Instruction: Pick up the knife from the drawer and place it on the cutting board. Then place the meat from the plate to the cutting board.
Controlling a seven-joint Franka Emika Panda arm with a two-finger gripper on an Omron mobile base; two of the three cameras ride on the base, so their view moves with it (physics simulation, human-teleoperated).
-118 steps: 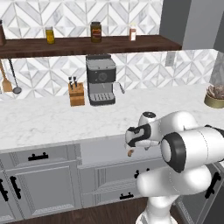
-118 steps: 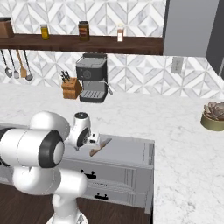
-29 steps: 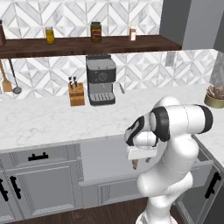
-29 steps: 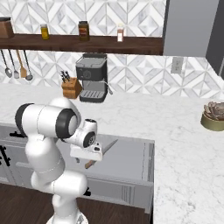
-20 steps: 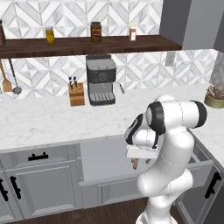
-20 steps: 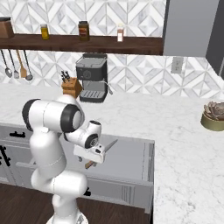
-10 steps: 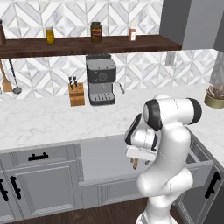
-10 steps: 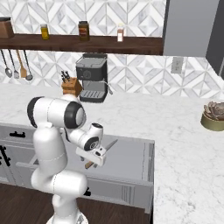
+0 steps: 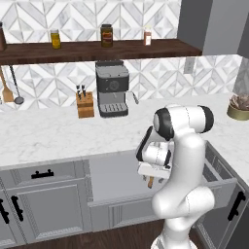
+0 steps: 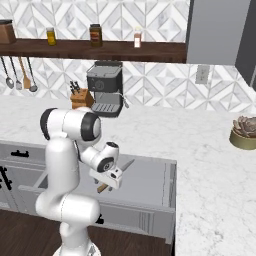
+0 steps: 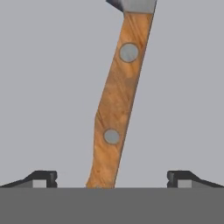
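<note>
The drawer [image 9: 116,176] [image 10: 142,186] stands pulled out under the marble counter. On its grey floor lies the knife [image 10: 126,165], with its orange-brown wooden handle [image 11: 116,105] [image 9: 151,182] and a grey blade running away from the hand. My gripper [image 11: 111,179] [image 9: 153,171] [image 10: 108,180] is down inside the drawer, open. Its fingertips [image 11: 42,178] stand on either side of the handle's end, well apart from the wood. The cutting board, the plate and the meat are out of view.
A coffee machine [image 9: 113,95] and a wooden knife block [image 9: 85,104] stand at the back of the counter. A potted plant [image 10: 244,132] sits far right. Jars line the dark shelf [image 9: 97,48]. Cabinet doors with black handles [image 9: 42,173] flank the drawer on the left.
The hand has sunk a little lower into the drawer, over the knife's handle. The jaws have stayed wide, and the knife has not moved.
</note>
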